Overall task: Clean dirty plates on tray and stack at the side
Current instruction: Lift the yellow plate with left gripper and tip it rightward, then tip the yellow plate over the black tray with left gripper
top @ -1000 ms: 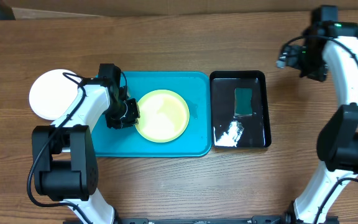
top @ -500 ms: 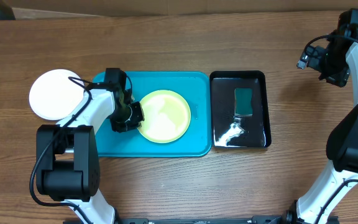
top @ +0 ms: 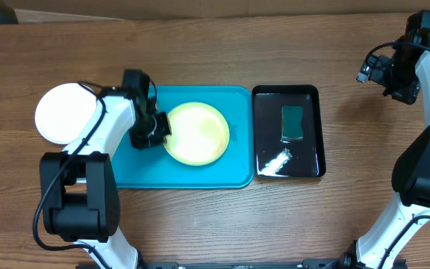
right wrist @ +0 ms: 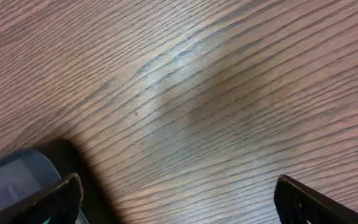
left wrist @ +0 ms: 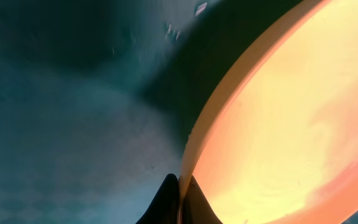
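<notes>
My left gripper (top: 156,134) is clamped on the left rim of the yellow-green plate (top: 198,134), in the middle of the tray (top: 237,170). Both have just crept toward the tray's far edge, so I judge a lift is starting. Left of the tray, a white plate (top: 64,113) sits on the bench (top: 200,224). Well right of the tray, my right gripper (right wrist: 178,185) hangs apart, empty.

The right gripper (right wrist: 179,198) has wide jaws with only bare table (right wrist: 197,93) between them. The plate (left wrist: 278,124) rim fills the left gripper (left wrist: 180,200) jaws, with tray (left wrist: 73,124) beside them.
</notes>
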Robot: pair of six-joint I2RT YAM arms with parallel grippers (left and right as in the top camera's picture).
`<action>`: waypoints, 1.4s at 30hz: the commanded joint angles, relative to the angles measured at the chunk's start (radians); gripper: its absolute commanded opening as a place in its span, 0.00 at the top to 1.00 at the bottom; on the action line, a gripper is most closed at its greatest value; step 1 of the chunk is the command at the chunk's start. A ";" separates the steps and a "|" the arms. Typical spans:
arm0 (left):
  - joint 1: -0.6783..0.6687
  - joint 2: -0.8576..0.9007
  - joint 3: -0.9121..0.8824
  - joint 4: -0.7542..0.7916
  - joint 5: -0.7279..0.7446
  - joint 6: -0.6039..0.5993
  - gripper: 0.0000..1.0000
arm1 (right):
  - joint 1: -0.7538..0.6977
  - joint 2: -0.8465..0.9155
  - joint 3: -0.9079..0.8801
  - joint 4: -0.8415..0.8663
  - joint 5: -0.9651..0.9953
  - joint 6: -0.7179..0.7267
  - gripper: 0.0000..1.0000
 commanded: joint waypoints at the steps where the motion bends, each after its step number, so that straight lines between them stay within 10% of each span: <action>1: -0.006 -0.035 0.099 -0.035 -0.048 -0.003 0.96 | -0.002 -0.019 0.013 0.003 0.000 0.003 0.00; 17: -0.095 -0.036 0.359 -0.117 -0.071 -0.014 0.96 | -0.002 -0.019 0.013 0.003 0.000 0.003 0.00; 42: -0.641 -0.036 0.416 -0.007 -0.665 -0.071 0.96 | -0.002 -0.019 0.013 0.003 0.000 0.003 0.00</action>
